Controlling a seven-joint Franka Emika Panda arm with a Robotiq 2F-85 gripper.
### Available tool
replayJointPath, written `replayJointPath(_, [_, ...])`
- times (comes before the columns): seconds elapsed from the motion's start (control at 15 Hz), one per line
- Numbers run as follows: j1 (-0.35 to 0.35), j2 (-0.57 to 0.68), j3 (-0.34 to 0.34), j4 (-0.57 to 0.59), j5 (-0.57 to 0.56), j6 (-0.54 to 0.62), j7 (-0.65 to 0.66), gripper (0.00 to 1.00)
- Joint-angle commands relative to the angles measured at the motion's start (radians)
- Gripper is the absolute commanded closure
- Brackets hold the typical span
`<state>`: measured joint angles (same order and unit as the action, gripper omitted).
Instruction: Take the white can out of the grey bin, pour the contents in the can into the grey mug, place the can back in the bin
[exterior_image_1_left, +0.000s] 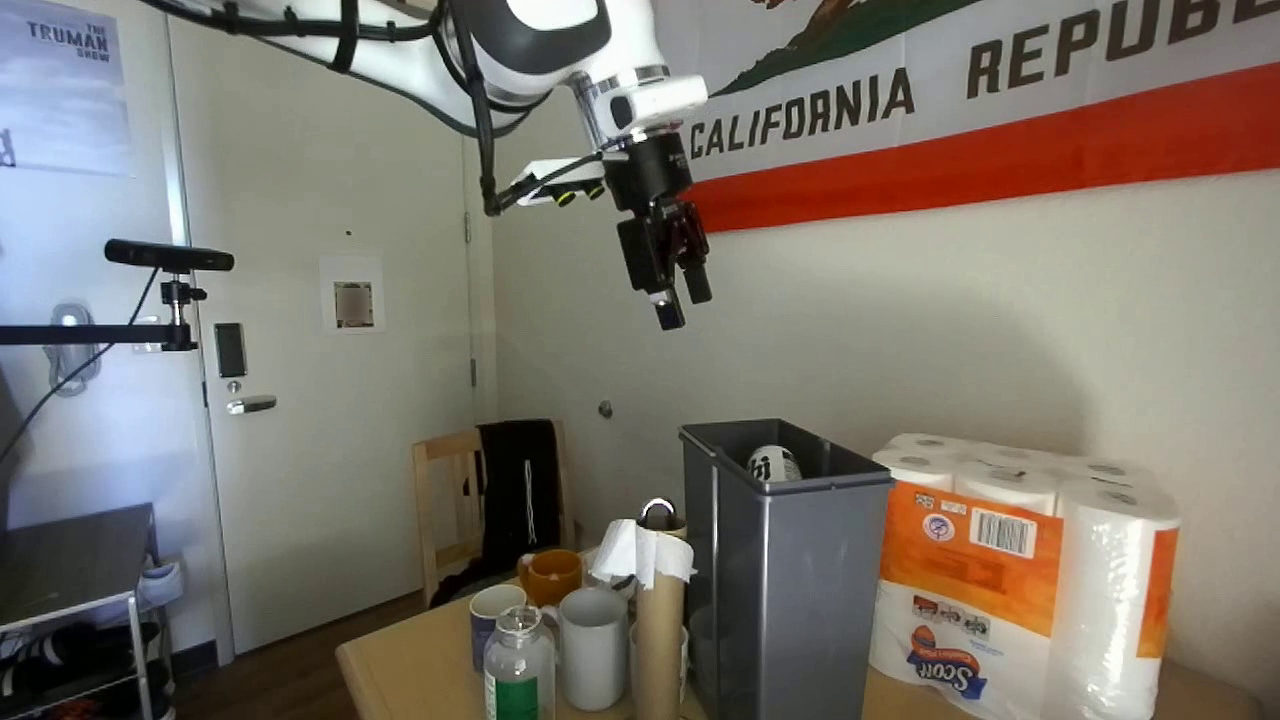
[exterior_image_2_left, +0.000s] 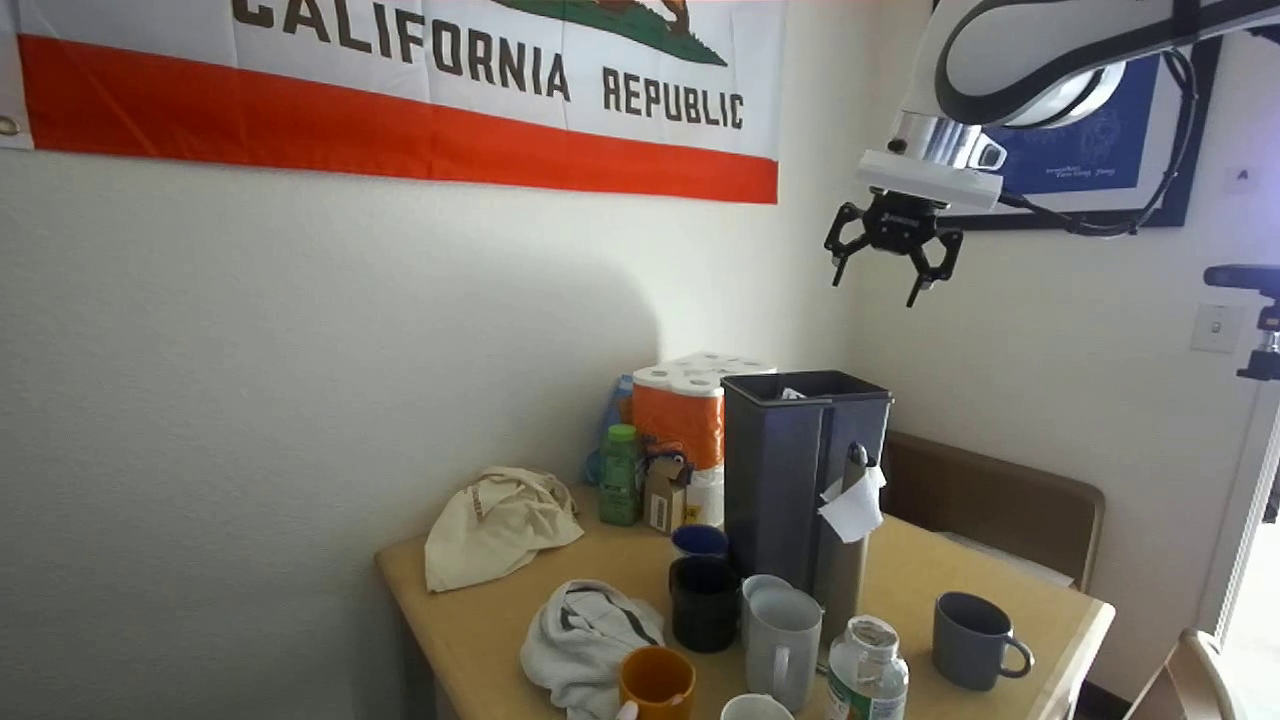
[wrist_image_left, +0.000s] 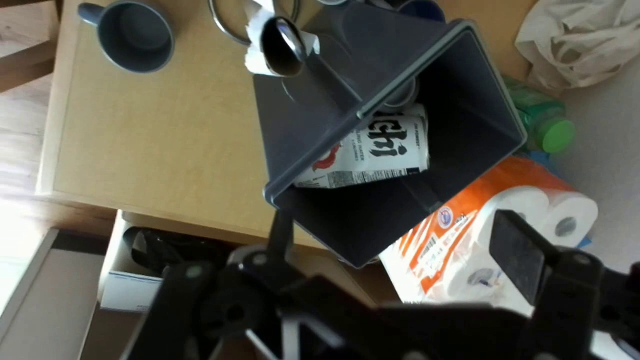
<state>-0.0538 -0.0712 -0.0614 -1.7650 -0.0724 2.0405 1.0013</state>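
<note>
The white can (exterior_image_1_left: 775, 464) lies tilted inside the grey bin (exterior_image_1_left: 815, 600), near its top. Only a bit of the can (exterior_image_2_left: 791, 394) shows above the bin's rim (exterior_image_2_left: 775, 490) in an exterior view. In the wrist view the can (wrist_image_left: 372, 150) leans against one bin wall (wrist_image_left: 300, 117), its printed side facing up. The dark grey mug (exterior_image_2_left: 972, 645) stands upright on the table beside the bin; it also shows in the wrist view (wrist_image_left: 137, 37). My gripper (exterior_image_1_left: 685, 308) is open and empty, high above the bin; it also shows open in an exterior view (exterior_image_2_left: 874, 292) and the wrist view (wrist_image_left: 395, 222).
A paper-towel pack (exterior_image_1_left: 970, 590) stands beside the bin. A cardboard tube on a holder (exterior_image_2_left: 845, 560) stands close against it. A clear bottle (exterior_image_2_left: 868, 672), an orange mug (exterior_image_2_left: 657, 685), a tall pale mug (exterior_image_2_left: 783, 640) and other cups crowd nearby. A green bottle (exterior_image_2_left: 621, 475) is behind.
</note>
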Motion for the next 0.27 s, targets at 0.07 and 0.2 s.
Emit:
replayJointPath(0.07, [-0.005, -0.034, 0.006, 0.003, 0.007, -0.114, -0.134, 0.0])
replayJointPath(0.2, [-0.006, -0.039, 0.007, 0.0, 0.003, -0.135, -0.17, 0.0])
